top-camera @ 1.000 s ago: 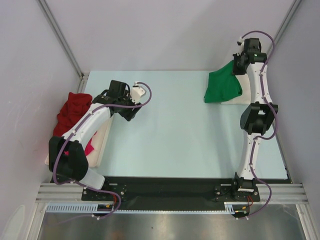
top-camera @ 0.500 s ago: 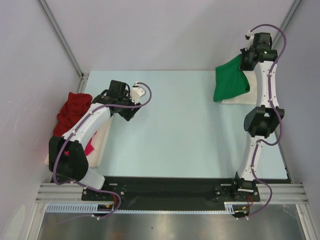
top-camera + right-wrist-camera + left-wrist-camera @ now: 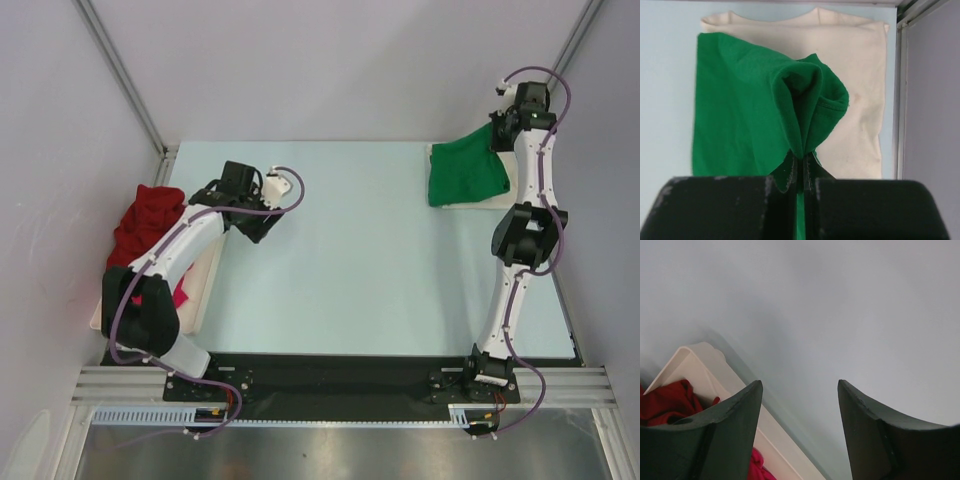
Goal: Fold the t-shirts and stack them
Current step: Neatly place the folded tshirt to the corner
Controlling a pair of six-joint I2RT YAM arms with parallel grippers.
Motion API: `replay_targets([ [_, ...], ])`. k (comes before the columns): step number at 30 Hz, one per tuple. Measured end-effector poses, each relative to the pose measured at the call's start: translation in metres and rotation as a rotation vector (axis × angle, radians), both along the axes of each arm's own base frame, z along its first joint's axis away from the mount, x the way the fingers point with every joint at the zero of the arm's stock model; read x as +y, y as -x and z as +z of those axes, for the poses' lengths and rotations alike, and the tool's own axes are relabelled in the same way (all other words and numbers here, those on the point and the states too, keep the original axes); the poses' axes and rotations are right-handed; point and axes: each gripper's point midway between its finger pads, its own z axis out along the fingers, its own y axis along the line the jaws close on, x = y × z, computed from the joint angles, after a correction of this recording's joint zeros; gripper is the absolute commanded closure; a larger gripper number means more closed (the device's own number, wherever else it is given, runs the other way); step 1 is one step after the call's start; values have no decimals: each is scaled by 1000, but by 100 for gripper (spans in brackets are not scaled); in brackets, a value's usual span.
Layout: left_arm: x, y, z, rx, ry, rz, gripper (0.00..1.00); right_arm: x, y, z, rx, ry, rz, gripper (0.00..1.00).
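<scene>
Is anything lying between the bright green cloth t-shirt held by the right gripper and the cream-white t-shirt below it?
Nothing visible. The right gripper is shut on the bright green cloth t-shirt, which drapes directly onto the flat cream-white cloth t-shirt.

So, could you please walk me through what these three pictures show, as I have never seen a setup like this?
This is a robot with two arms bolted at the near edge of a pale blue table. The wide picture comes from a fixed camera above and behind them: left arm on the left, right arm on the right. The other two come from cameras on the wrists, each looking past its own fingers. The right fingers are shut on a fold of the green t-shirt, which lies over a cream-white t-shirt at the far right corner. The left fingers are open and hold nothing. Beside them a cream tray holds a dark red t-shirt and a magenta pink t-shirt.
</scene>
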Motion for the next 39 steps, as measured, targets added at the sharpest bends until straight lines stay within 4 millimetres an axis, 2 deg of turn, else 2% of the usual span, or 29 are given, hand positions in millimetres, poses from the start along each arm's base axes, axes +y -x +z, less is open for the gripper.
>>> replay_targets([
  [2, 1, 0, -4, 9, -6, 2, 33, -10, -6, -21, 20, 15, -9, 100],
  [5, 1, -1, -10, 24, -16, 5, 33, -27, -15, -39, 23, 46, -31, 100],
  [8, 3, -2, -16, 37, -30, 12, 33, -41, -22, -40, -6, 77, -48, 100],
  [13, 4, -4, -23, 54, -43, 17, 33, -59, -38, -29, -84, 145, -71, 100],
  [18, 6, -6, -26, 59, -58, 24, 33, -69, -47, -36, -105, 174, -86, 98],
  [19, 7, -7, -28, 63, -60, 25, 33, -70, -48, -38, -107, 175, -87, 88],
  [20, 7, -7, -29, 66, -62, 26, 33, -71, -48, -41, -104, 175, -88, 46],
  [21, 7, -7, -30, 70, -64, 26, 33, -72, -48, -44, -101, 172, -91, 27],
  [22, 7, -6, -31, 73, -65, 25, 33, -75, -48, -45, -102, 180, -97, 17],
  [23, 7, -6, -33, 76, -66, 25, 33, -78, -49, -44, -105, 193, -108, 1],
  [30, 7, -7, -34, 77, -71, 19, 33, -108, -48, -33, -156, 259, -289, 0],
  [35, 7, -7, -31, 70, -69, 18, 31, -98, -31, -35, -144, 178, -345, 0],
  [36, 7, -7, -29, 64, -67, 18, 23, -93, -26, -31, -149, 152, -355, 0],
  [37, 7, -7, -25, 53, -66, 14, 22, -87, -18, -27, -143, 129, -363, 0],
  [38, 7, -6, -21, 40, -61, 12, 7, -82, -12, -22, -151, 108, -369, 0],
  [39, 7, -5, -16, 25, -55, 10, 0, -74, -2, -15, -160, 83, -374, 0],
])
